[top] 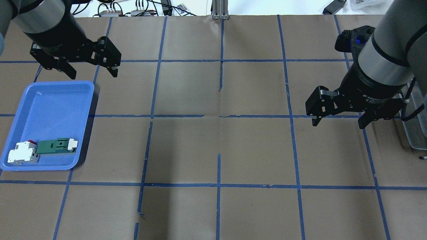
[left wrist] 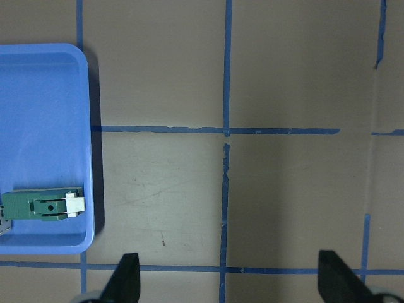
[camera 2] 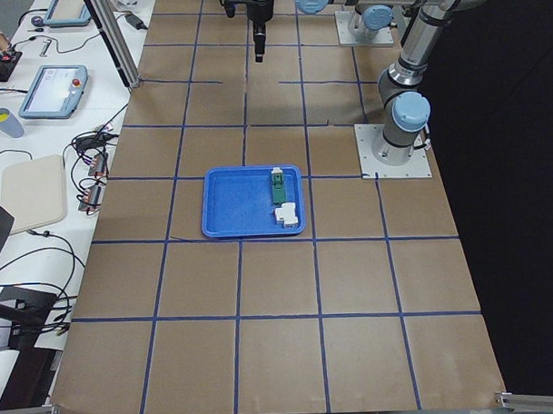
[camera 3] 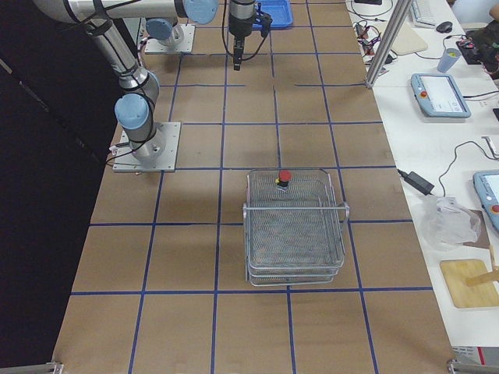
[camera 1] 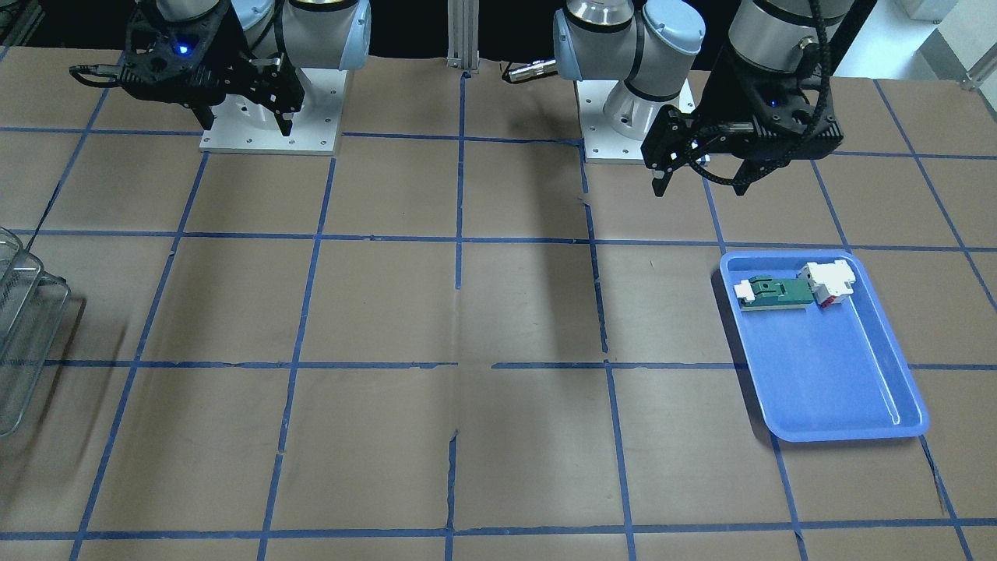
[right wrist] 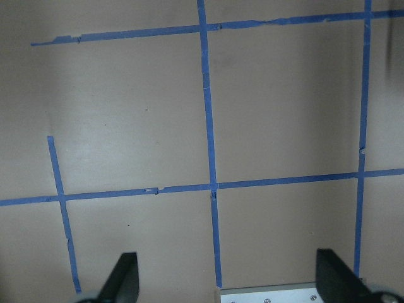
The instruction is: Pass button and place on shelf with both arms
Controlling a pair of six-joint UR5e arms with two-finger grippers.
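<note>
The button [camera 3: 284, 178], with its red cap up, rests on the top tier of the wire shelf [camera 3: 296, 269], at the end nearer the robot; it shows only in the exterior right view. My left gripper [top: 93, 73] is open and empty, hovering by the far corner of the blue tray [top: 48, 102]; it also shows in the front-facing view [camera 1: 699, 185] and the left wrist view [left wrist: 230, 278]. My right gripper [top: 337, 123] is open and empty above bare table, just left of the shelf [top: 415, 125]; it also shows in the front-facing view [camera 1: 248, 125] and the right wrist view [right wrist: 228, 278].
The blue tray [camera 1: 857, 405] holds a green-and-white flat block [top: 55, 145] and a white boxy module with red [top: 23, 153] at its near end. The table is brown paper with a blue tape grid. Cables and tablets lie beyond the far edge.
</note>
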